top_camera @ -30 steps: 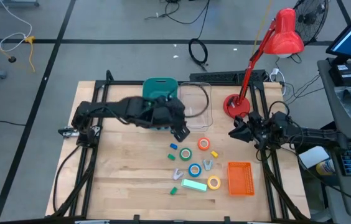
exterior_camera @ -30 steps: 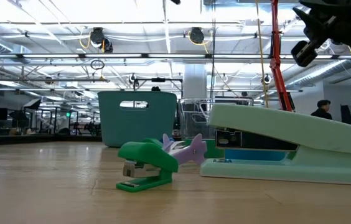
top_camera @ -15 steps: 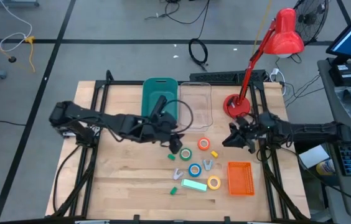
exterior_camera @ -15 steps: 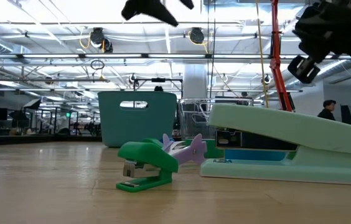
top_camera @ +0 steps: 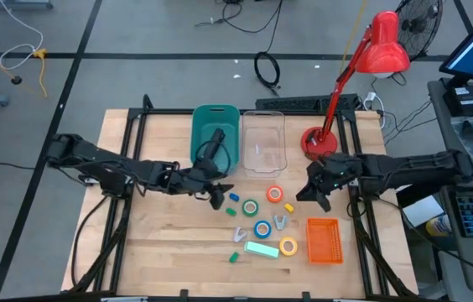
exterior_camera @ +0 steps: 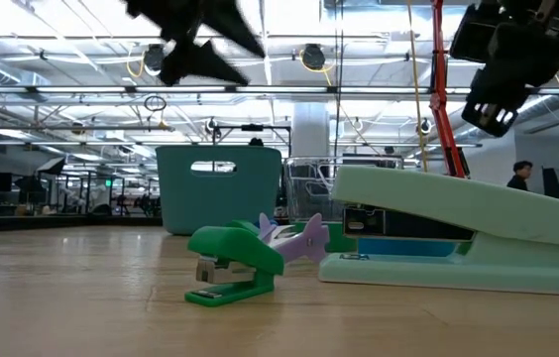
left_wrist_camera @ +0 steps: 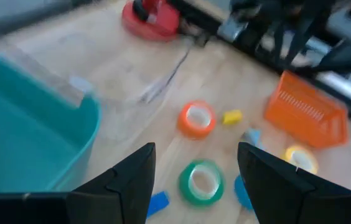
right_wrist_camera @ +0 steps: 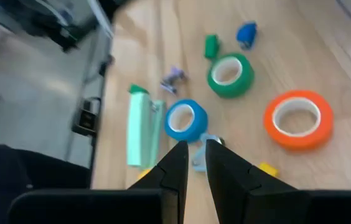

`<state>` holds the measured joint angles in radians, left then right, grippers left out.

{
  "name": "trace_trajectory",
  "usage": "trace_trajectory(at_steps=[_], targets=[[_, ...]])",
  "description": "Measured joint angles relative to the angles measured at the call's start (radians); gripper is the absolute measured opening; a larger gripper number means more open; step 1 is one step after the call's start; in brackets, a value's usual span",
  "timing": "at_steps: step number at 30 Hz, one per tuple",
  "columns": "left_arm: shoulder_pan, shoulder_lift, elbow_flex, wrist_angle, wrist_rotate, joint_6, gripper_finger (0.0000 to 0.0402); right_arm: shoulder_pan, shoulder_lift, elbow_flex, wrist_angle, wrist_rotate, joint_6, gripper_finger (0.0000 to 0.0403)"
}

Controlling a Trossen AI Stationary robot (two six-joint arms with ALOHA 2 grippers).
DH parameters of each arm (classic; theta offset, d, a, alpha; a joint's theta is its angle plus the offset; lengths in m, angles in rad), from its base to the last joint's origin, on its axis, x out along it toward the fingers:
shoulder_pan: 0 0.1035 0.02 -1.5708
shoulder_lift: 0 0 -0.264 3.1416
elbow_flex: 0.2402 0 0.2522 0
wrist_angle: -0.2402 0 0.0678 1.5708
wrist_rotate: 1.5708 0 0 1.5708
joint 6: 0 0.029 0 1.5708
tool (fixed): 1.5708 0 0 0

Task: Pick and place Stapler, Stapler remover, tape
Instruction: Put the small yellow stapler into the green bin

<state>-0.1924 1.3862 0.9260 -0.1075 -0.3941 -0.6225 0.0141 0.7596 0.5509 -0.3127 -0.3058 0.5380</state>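
The black stapler (top_camera: 211, 144) lies inside the teal bin (top_camera: 228, 117). On the table sit the orange tape roll (top_camera: 275, 195), the green roll (top_camera: 251, 206), the blue roll (top_camera: 262, 228) and the yellow roll (top_camera: 288, 247). Small claw staple removers (top_camera: 280, 222) lie among them. My left gripper (top_camera: 218, 200) hovers open just left of the green roll (left_wrist_camera: 201, 180), touching nothing. My right gripper (top_camera: 310, 193) hangs slightly open in the air to the right of the orange roll (right_wrist_camera: 298, 119).
A mint-green stapler (top_camera: 262, 249) lies near the blue roll. An orange basket (top_camera: 324, 241) stands to the right of the rolls. A clear tub (top_camera: 262, 143) sits beside the teal bin. The red lamp's base (top_camera: 318, 143) stands at the far right. Small coloured bits lie around the rolls.
My left arm has drawn back from over the teal bin. Its gripper has moved toward the table's near and left edges, and the black stapler now shows in the bin. My right gripper has moved a little toward the near edge and down.
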Motion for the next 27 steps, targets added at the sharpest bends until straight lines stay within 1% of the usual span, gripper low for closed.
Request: trace_trajectory(at_steps=[3,6,9,12,15,21,24,27], targets=[[-0.002,-0.051,-0.082,0.067,0.011,0.013,0.0228,0.036,0.082,0.056,-0.062,0.045,0.019,0.005],[-0.002,-0.113,-0.143,0.067,0.009,0.017,0.0228,0.067,0.172,0.117,-0.126,0.074,0.036,0.005],[-0.002,-0.18,-0.189,0.038,0.009,0.037,0.0228,0.086,0.262,0.163,-0.174,0.074,0.07,0.0055],[-0.002,-0.26,-0.231,0.018,0.003,0.05,0.0228,0.098,0.341,0.191,-0.202,0.074,0.104,0.007],[-0.002,-0.327,-0.273,0.016,0.002,0.068,0.0228,0.099,0.403,0.211,-0.219,0.071,0.14,0.0093],[-0.002,-0.444,-0.346,-0.032,0.012,0.071,0.0228,0.089,0.465,0.215,-0.234,0.069,0.211,0.0144],[-0.002,-0.49,-0.365,-0.057,0.031,0.075,0.0228,0.083,0.483,0.215,-0.244,0.069,0.247,0.0155],[-0.002,-0.506,-0.369,-0.08,0.05,0.079,0.0228,0.084,0.5,0.214,-0.236,0.068,0.277,0.0157]])
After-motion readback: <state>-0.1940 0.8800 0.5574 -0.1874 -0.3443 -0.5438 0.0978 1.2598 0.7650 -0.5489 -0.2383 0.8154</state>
